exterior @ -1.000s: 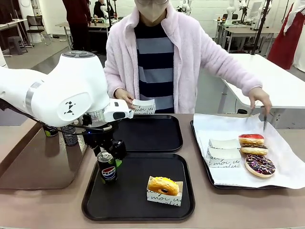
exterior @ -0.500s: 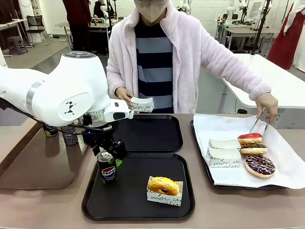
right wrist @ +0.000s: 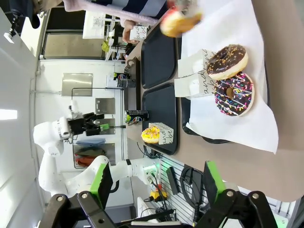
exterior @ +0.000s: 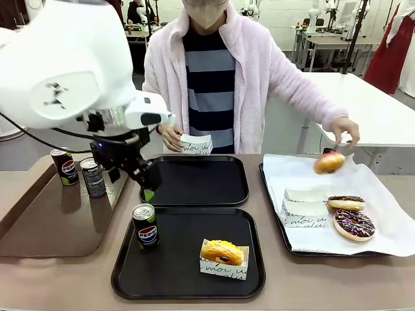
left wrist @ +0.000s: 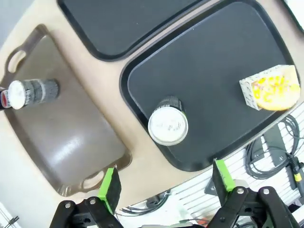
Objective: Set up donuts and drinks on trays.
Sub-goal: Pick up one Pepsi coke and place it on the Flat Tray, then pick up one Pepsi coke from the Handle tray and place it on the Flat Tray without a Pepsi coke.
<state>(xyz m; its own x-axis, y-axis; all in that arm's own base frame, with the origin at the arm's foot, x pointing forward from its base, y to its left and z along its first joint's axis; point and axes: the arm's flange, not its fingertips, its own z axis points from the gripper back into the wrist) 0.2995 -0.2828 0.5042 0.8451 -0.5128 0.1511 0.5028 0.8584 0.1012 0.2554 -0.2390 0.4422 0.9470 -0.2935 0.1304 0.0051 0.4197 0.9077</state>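
- Tabletop [exterior: 58, 278] carries two black trays at centre: the near tray [exterior: 175, 269], and the far tray [exterior: 201, 184] at its 12 o'clock with nothing on it.
- The near tray holds one Pepsi can [exterior: 145, 226], upright at its 9 o'clock edge. A yellow donut [exterior: 222, 252] in its holder sits towards 5 o'clock.
- Left gripper [exterior: 148, 186] hangs above that can, jaws wide apart, nothing held.
- Right gripper [right wrist: 159, 178]: fingers apart, empty, well off from the trays.
- Brown tray [exterior: 45, 220] at 9 o'clock bears a second Pepsi can [exterior: 63, 166] and a grey can [exterior: 94, 177], both upright.
- Judgement: the far tray wants a drink. Those cans lie at 9 o'clock of the left gripper, axes vertical, and the left arm is nearer.
- Person's hand [exterior: 343, 131] carries a red-topped donut [exterior: 329, 162] over the paper-lined tray [exterior: 389, 240]. The other hand holds an empty holder [exterior: 196, 145] at the far tray's 12 o'clock edge.
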